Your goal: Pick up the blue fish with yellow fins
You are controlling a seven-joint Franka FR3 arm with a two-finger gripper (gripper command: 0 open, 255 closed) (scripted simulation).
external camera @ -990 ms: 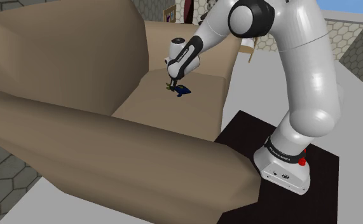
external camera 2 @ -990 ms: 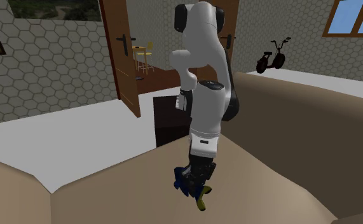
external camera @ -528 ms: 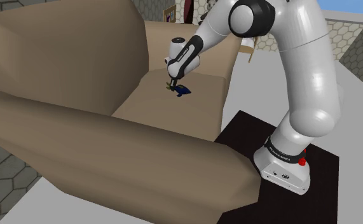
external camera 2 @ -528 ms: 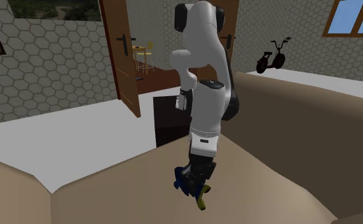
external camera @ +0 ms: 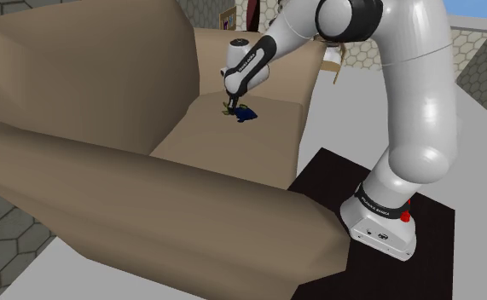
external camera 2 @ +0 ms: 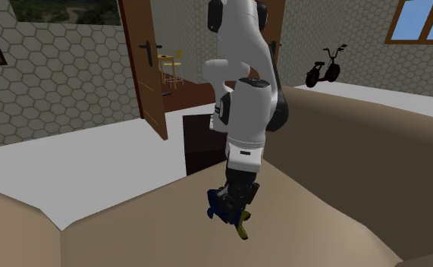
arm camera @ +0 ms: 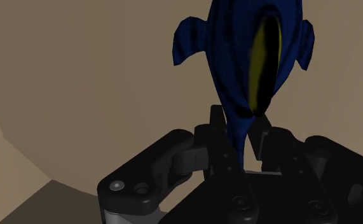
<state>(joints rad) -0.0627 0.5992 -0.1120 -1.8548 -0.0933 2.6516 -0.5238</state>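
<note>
Looking down from beside and behind the stand (external camera: 322, 175) in the shoulder view, over the sofa (external camera: 105, 170). Facing the arm (external camera 2: 245, 114) from across that sofa in the second exterior view, nearer, sharing the seat patch around the blue fish (external camera: 244, 117). Peering closely along the gripper (arm camera: 239, 121) in the wrist view.

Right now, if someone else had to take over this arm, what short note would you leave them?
Pincer: shut on the narrow end of the dark blue toy fish with yellow fins.
Where: the fish sits low over the seat of the tan sofa. I cannot tell whether it has cleared the cushion.
Done: the grasp is made.
Left: lift the fish well clear, probably straight up.
</note>
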